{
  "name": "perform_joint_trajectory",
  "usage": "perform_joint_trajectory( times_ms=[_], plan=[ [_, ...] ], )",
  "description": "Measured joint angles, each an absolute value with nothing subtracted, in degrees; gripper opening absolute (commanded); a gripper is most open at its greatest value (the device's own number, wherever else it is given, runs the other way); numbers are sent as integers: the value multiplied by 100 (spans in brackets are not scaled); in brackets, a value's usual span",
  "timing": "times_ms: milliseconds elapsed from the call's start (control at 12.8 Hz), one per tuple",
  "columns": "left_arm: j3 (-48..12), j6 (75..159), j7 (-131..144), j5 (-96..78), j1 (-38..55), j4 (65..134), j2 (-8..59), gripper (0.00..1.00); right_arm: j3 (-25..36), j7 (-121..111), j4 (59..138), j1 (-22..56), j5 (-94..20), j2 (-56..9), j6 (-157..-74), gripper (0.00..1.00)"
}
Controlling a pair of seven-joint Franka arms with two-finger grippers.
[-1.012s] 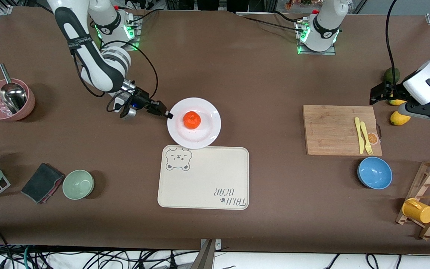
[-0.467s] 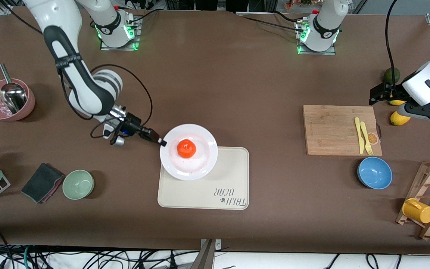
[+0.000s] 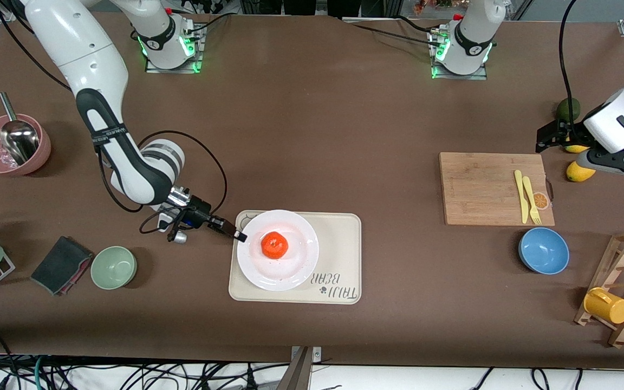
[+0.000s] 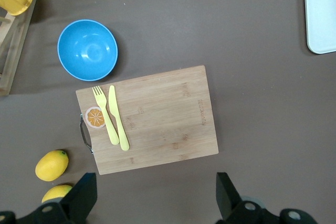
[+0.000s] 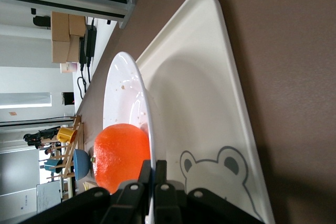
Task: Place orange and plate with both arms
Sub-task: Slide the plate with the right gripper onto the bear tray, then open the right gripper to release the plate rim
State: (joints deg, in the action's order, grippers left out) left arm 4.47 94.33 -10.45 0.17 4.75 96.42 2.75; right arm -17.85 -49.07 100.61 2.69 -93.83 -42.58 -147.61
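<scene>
The right pincer [image 3: 239, 236] is pinched tight on the rim of the plate [image 3: 290, 271] at the plate's 9 o'clock edge in the front view, its 2 fingers [image 5: 160, 174] meeting on the thin white edge. The plate is over the cream tray [image 3: 339, 238], toward the tray's 9 o'clock side, hiding most of the bear drawing [image 5: 218, 169]; whether it rests on the tray or hangs just above it cannot be told. The orange [image 3: 274, 245] sits in the plate, slightly toward the held rim.

The left pincer [image 4: 152, 203] waits with fingers spread wide and holding nothing, up over the bench beside the wooden cutting board [image 3: 480, 187] and 2 yellow fruits [image 4: 51, 164]. On the board lie a yellow fork [image 3: 530, 199] and knife [image 3: 519, 195]; a blue bowl [image 3: 543, 251] stands at the board's 5 o'clock.
</scene>
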Motion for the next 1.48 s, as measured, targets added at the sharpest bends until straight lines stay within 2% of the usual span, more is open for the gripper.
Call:
perform_joint_trajectory(
  times_ms=[78, 156, 311, 467, 545, 623, 700, 856, 1089, 1479],
  plan=[
    [447, 9433, -1045, 17, 475, 9642, 275, 100, -1785, -4910, 10035, 269, -9349, -4308, -14773, 3],
    [447, 9433, -1045, 17, 475, 9642, 275, 100, -1785, -4916, 10032, 269, -9338, -4326, -14778, 11],
    [447, 9433, -1045, 17, 475, 9642, 275, 100, -1788, -4935, 10031, 272, -9327, -4330, -14780, 35],
    [447, 9433, -1045, 17, 476, 9642, 275, 100, -1778, -5063, 10029, 270, -9269, -4330, -14788, 49],
    [447, 9433, -1045, 17, 476, 9642, 275, 100, -1752, -5123, 10021, 267, -9249, -4330, -14789, 65],
    [447, 9433, -1045, 17, 477, 9642, 275, 100, -1724, -5157, 9997, 263, -9233, -4328, -14789, 85],
    [447, 9433, -1045, 17, 477, 9643, 275, 100, -1687, -5179, 9954, 260, -9152, -4315, -14789, 100],
    [447, 9433, -1045, 17, 477, 9642, 275, 100, -1577, -5184, 9900, 249, -8690, -4178, -14786, 100],
    [447, 9434, -1045, 17, 477, 9641, 275, 100, -1454, -5149, 10081, 226, -7927, -3617, -14782, 100],
    [447, 9434, -1045, 17, 476, 9638, 277, 100, -748, -5138, 11601, 154, -6338, -2023, -13932, 100]
  ],
)
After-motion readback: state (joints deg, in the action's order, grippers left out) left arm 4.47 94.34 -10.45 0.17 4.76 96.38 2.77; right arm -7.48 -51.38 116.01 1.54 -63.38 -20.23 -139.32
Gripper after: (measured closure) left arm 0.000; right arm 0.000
